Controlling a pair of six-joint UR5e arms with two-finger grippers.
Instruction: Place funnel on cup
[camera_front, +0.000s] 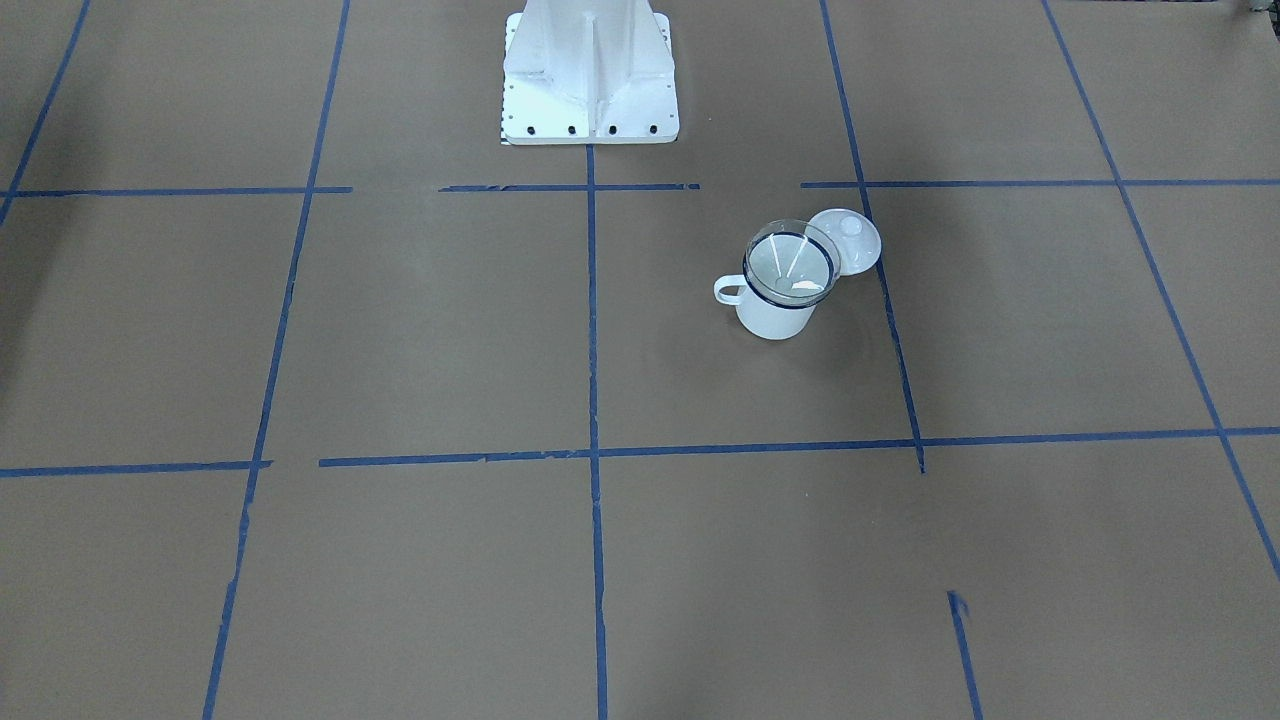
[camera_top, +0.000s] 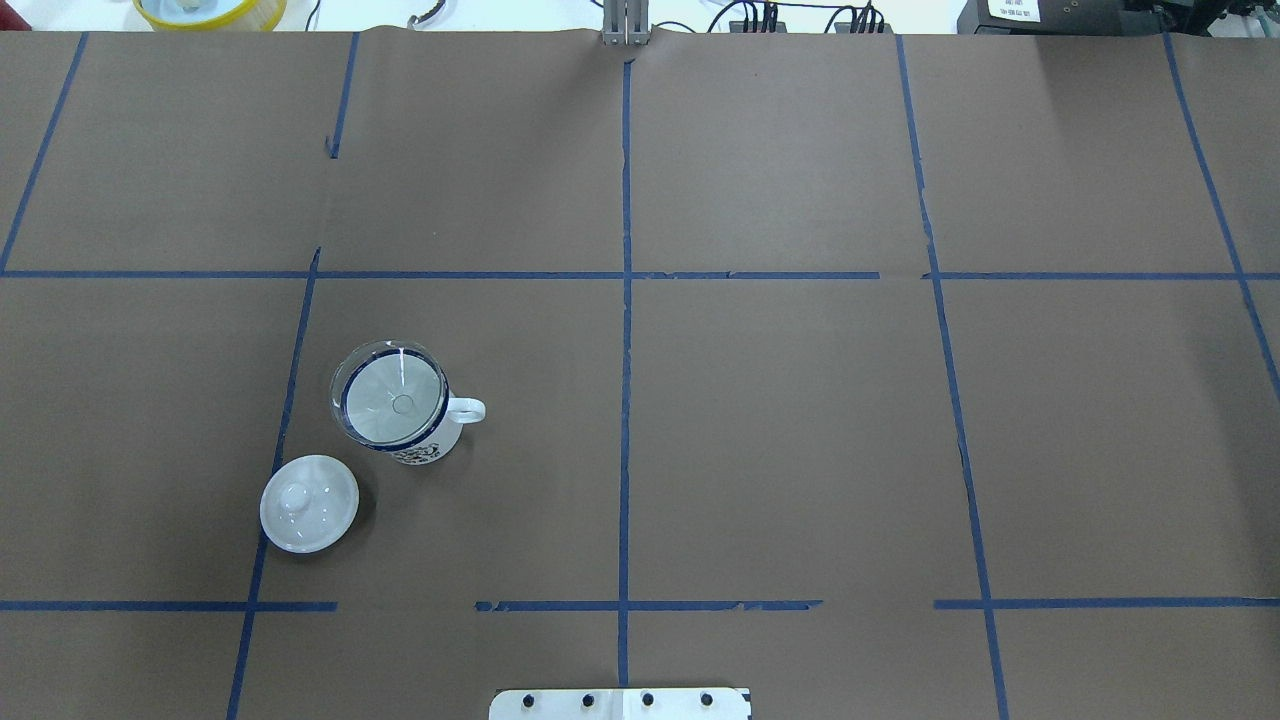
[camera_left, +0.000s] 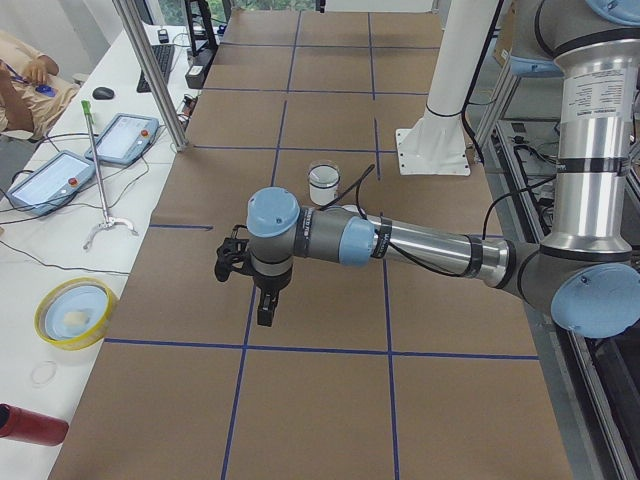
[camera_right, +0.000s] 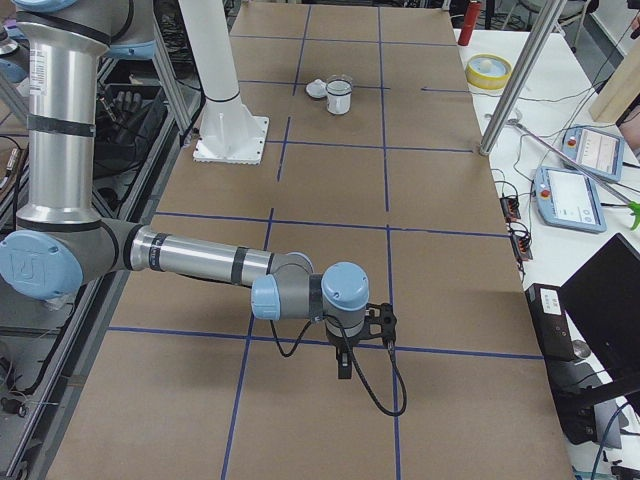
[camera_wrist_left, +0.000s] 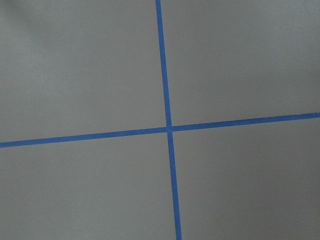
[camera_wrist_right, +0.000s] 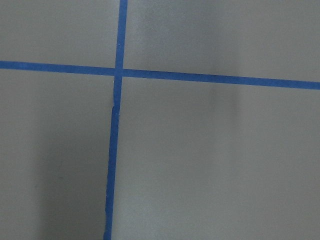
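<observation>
funnel (camera_top: 392, 403) seated in the mouth of the cup (camera_top: 425, 450), wide rim up, spout down inside the cup, long axis vertical. in the overhead view the clear rim covers the dark blue cup rim and overhangs it a little toward 10 o'clock. cup stands upright on the worktop (camera_top: 800, 450), in the robot's left half, at about 8 o'clock from the central crossing of the blue tape lines. its loop handle points to 3 o'clock in the overhead view and to 9 o'clock in the front-facing view. a round white knobbed lid (camera_top: 309, 503) lies knob up on the worktop at 7 o'clock from the cup in the overhead view, near it. from the front it is partly hidden behind the cup, so contact cannot be judged. nothing grips the funnel or the cup. left fingers (camera_left: 230, 262) show only in the left side view, held above the worktop well apart from the cup, which stands at 1 o'clock from them; i cannot tell how wide they stand. right fingers (camera_right: 344, 350) show only in the right side view, also above the worktop, at the end far from the cup; their gap cannot be told either. both wrist views show only brown worktop and crossed tape lines.
</observation>
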